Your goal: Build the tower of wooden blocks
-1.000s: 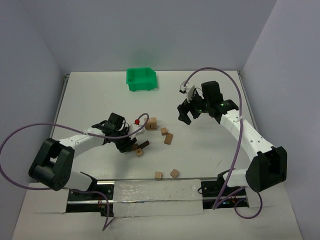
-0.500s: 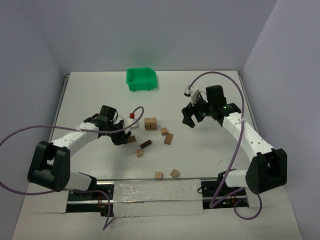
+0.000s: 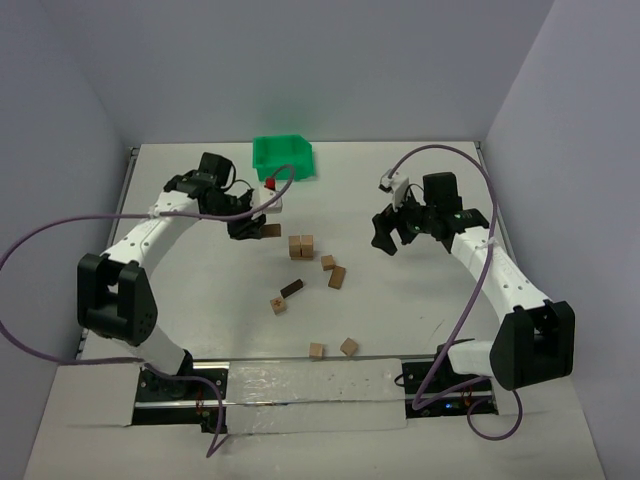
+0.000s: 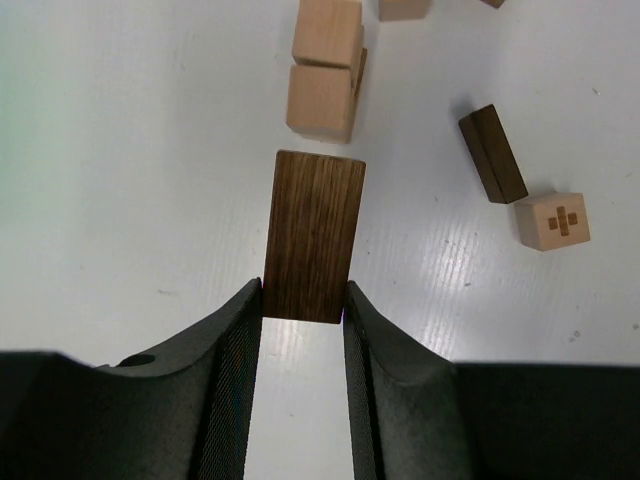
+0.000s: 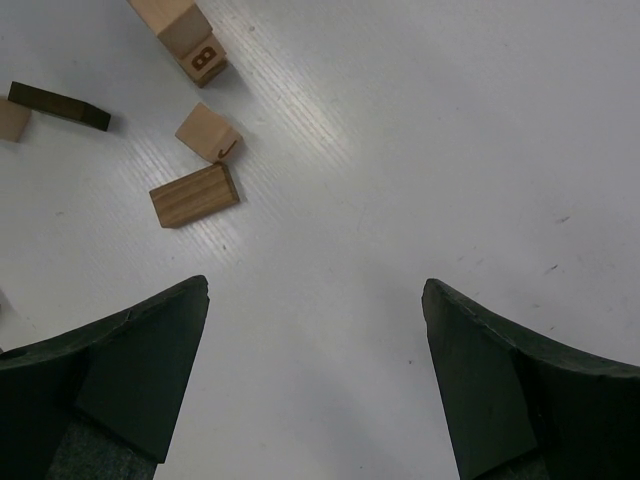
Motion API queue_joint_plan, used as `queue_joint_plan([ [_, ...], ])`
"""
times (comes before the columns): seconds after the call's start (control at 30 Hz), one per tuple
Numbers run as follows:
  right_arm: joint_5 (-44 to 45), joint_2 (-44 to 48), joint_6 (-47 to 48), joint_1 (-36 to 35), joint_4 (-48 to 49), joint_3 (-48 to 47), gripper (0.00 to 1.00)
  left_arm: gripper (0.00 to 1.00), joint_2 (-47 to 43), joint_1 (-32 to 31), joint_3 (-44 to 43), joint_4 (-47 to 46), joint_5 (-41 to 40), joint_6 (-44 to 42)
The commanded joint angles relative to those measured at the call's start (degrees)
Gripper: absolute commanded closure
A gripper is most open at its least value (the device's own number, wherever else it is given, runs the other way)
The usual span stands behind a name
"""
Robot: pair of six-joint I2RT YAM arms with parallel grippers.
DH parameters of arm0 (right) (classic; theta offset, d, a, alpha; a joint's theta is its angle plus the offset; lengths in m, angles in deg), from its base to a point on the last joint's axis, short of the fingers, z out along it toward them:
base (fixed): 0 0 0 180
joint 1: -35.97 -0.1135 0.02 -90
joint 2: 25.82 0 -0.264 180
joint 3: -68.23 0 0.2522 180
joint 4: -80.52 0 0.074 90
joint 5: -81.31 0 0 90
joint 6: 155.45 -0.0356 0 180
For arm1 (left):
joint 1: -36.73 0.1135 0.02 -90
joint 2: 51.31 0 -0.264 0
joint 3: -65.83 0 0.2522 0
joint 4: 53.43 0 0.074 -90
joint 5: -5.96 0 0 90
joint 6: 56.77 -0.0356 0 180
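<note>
1. seven light tan wooden blocks (image 3: 328, 262): six cubes (image 3: 317, 350) and one short bar (image 3: 337, 277)
2. two dark brown wooden blocks (image 3: 291, 290)
3. one green plastic bin (image 3: 282, 158)
4. two white robot arms (image 3: 490, 265)

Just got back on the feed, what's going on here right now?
The left tool is clamped on a dark brown block, holding it just short of two tan cubes that sit together. The right tool hangs open and empty over bare table, off to the right of the blocks. The other blocks, including a dark bar, lie scattered; only a low tower stands so far.
</note>
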Motion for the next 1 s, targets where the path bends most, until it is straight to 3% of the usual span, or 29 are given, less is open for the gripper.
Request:
queue_joint_plan([
  [0.0, -2.06, 1.08, -1.12, 0.99, 2.85, 0.24, 0.06, 1.0, 4.64, -0.58, -7.46, 5.68, 5.62, -2.99],
  [0.4, -2.85, 1.0, -2.1, 1.71, 4.62, 0.69, 0.06, 1.0, 13.73, -6.15, -18.32, 8.96, 6.63, -4.41],
  [0.97, -3.46, 1.49, -2.56, 1.71, 4.79, 0.31, 0.05, 0.88, 19.75, -8.48, -20.2, 7.0, 6.23, -3.47],
])
